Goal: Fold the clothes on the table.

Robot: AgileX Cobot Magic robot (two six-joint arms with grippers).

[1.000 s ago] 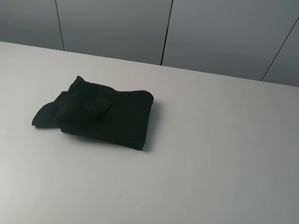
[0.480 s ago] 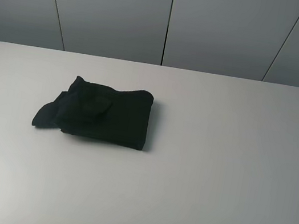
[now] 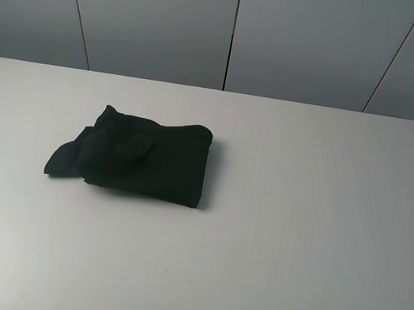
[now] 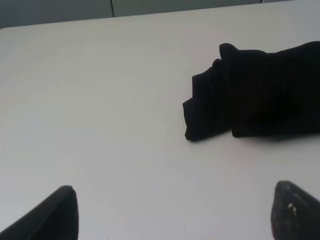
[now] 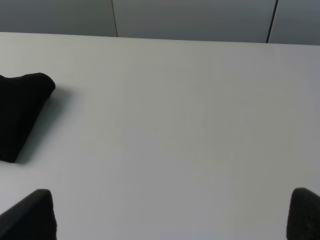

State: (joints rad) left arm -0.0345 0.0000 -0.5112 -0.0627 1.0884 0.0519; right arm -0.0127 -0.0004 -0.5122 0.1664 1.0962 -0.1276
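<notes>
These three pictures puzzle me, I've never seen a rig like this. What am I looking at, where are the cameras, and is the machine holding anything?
It is a robot with two arms, each ending in a two-fingered gripper. One picture comes from a camera mounted high, looking down on a large white smooth-topped table. On it lies a black cotton T-shirt, folded into a compact bundle. The arms are out of that view. The other two pictures come from cameras on each wrist. The dark tips at the corners are the fingers: the left gripper and the right gripper. Both are open wide, hold nothing, and sit apart from the shirt.
</notes>
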